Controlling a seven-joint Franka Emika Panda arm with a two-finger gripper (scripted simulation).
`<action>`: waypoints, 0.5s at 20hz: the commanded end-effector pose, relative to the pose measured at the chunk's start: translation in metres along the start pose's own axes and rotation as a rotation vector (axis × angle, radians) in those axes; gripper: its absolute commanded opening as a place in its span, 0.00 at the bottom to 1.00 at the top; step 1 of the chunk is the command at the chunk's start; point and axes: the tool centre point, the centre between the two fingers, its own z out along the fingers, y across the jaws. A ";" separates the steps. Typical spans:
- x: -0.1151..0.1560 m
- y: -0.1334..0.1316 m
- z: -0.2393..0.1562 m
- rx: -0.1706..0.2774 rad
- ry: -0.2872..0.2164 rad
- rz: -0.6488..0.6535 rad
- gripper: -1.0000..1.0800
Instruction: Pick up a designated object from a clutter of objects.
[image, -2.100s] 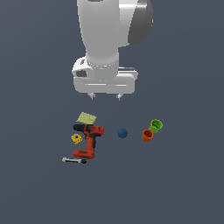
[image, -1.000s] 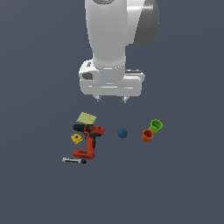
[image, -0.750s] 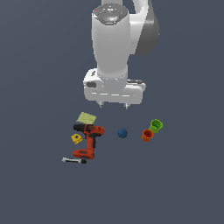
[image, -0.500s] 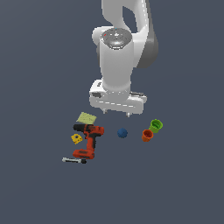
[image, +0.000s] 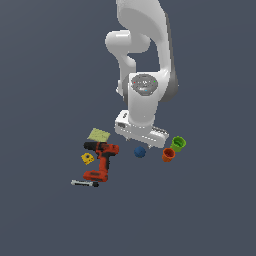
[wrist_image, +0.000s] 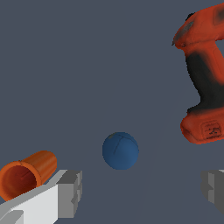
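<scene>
The dark blue ball (image: 140, 152) lies on the floor between the red-and-black power drill (image: 101, 160) and the orange cup (image: 168, 155). My gripper (image: 141, 144) hangs just above and slightly behind the ball, open and empty. In the wrist view the ball (wrist_image: 120, 150) sits apart from the gripper (wrist_image: 142, 190), ahead of the wide gap between the two grey fingertips (wrist_image: 70, 192). The orange cup (wrist_image: 26, 175) stands upright by one finger. The drill (wrist_image: 203, 83) is on the other side. The green cup (image: 178, 144) stands behind the orange cup.
A pale yellow-green card (image: 99, 135) lies behind the drill. A small yellow block (image: 87, 158) is on the drill's side toward the exterior view's left. A thin grey tool (image: 85, 183) lies in front of the drill. The floor is plain dark grey.
The arm has come down and shifted toward the exterior view's right, bringing the open gripper from high above the clutter to just over the blue ball. No object has moved.
</scene>
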 end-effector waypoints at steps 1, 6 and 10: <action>-0.004 -0.003 0.018 -0.002 0.007 0.036 0.96; -0.010 -0.007 0.041 -0.006 0.015 0.083 0.96; -0.013 -0.008 0.051 -0.008 0.019 0.102 0.96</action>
